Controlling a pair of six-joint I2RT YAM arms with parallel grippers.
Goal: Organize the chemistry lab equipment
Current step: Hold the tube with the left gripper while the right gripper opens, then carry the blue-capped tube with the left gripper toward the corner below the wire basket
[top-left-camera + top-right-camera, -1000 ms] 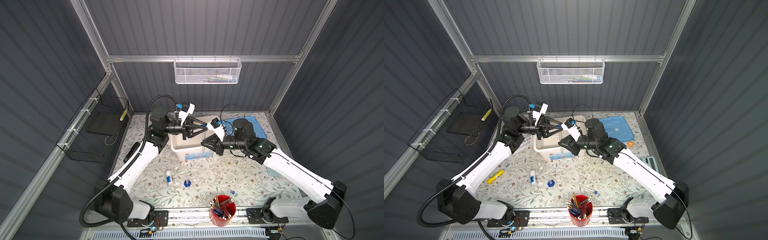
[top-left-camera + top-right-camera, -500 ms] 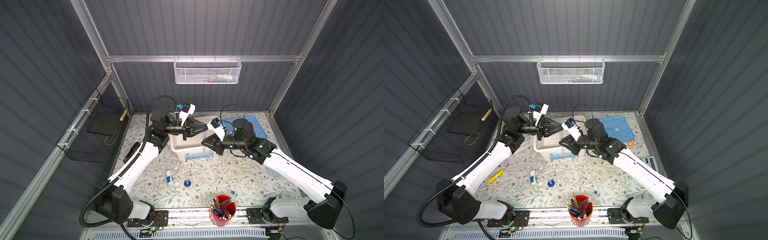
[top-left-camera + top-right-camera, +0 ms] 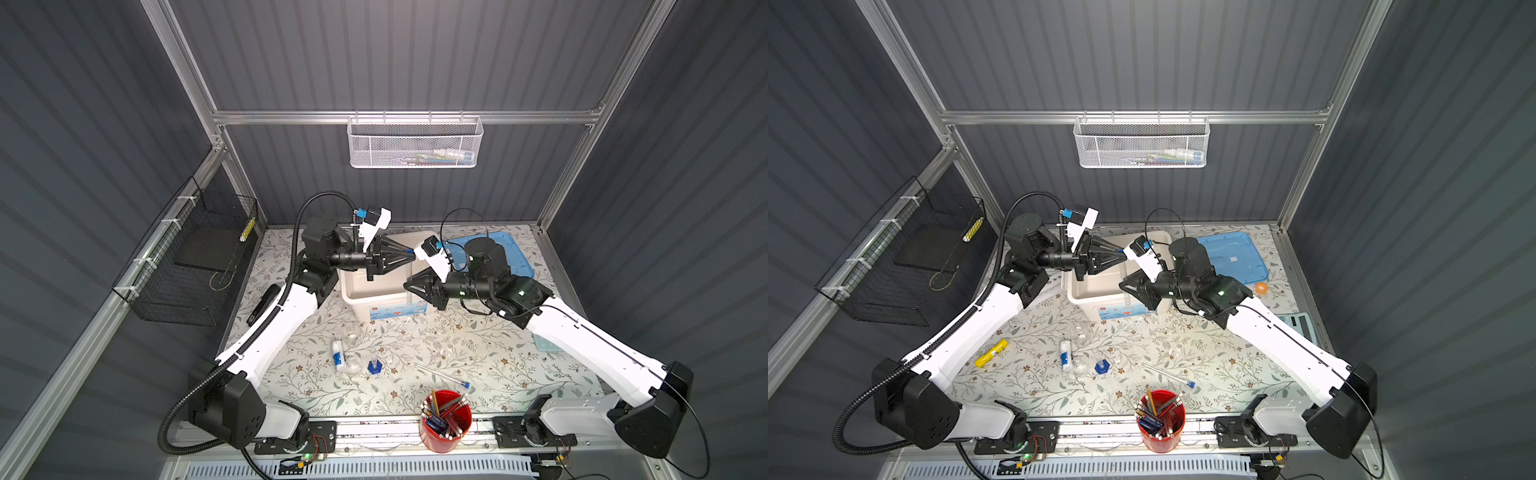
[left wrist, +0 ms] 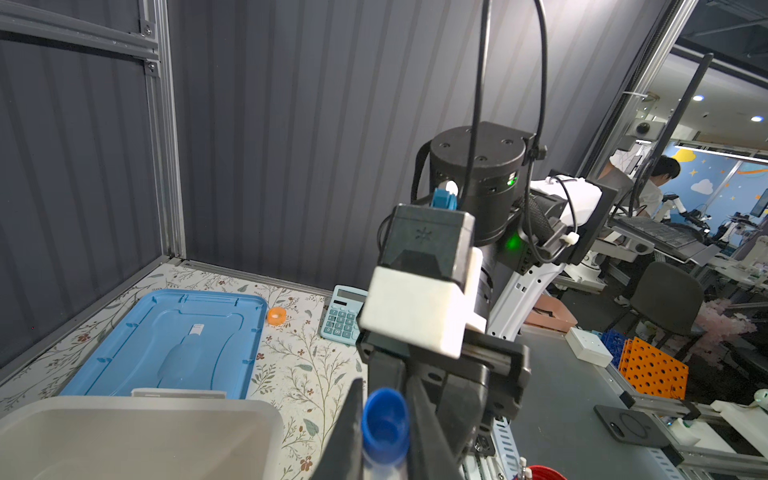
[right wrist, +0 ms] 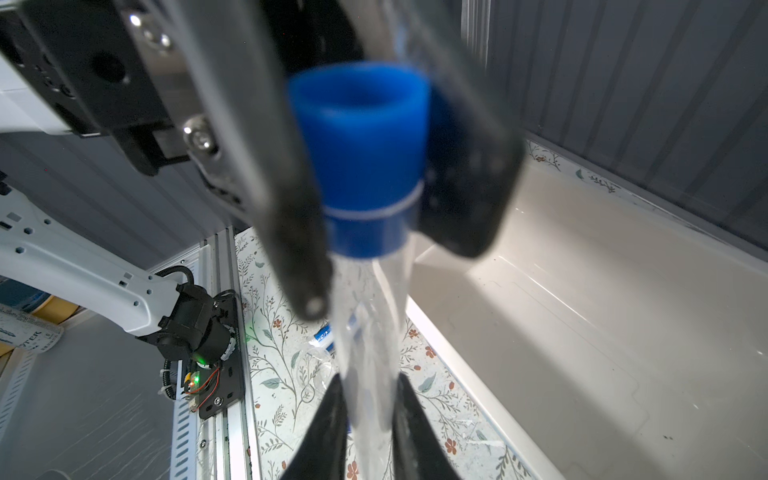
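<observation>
Cloth w/ a flower print covers the table [image 3: 498, 357]. On the left wall hangs a black wire basket [image 3: 187, 266], and on the back wall a white mesh basket [image 3: 415, 143]. At the back of the table stands a white bin [image 3: 353, 301], open, & just to its right a blue lid [image 3: 515, 257] lies flat.

Both arms meet above the bin. The left gripper [image 3: 409, 252] reaches in from the left, narrow & clamped on the blue cap of a capped tube [image 5: 361, 316]. The tube hangs down from there, approx. upright, above the bin's right side. The right gripper [image 5: 368, 419] is lower on the same tube. Its fingers [image 5: 328, 424] stand on both sides of the clear glass, very close, but I cannot tell if they press it or are just off it.

A red cup [image 3: 444, 419] w/ pencils is at the front edge. A pale blue calculator [image 3: 1298, 326] is at the right edge, partly hidden by the right arm.

In front of the bin, on the cloth:
- two round flasks [image 3: 351, 334], clear, near each other, w/ a small white bottle [image 3: 338, 355] beside them
- a measuring cylinder [image 3: 375, 365] on its blue foot, just right of the nearer flask
- a second tube [image 3: 442, 374] lying flat btw. cylinder & red cup, blue cap toward the right

An orange roll [image 3: 1261, 287] lies near the lid.
</observation>
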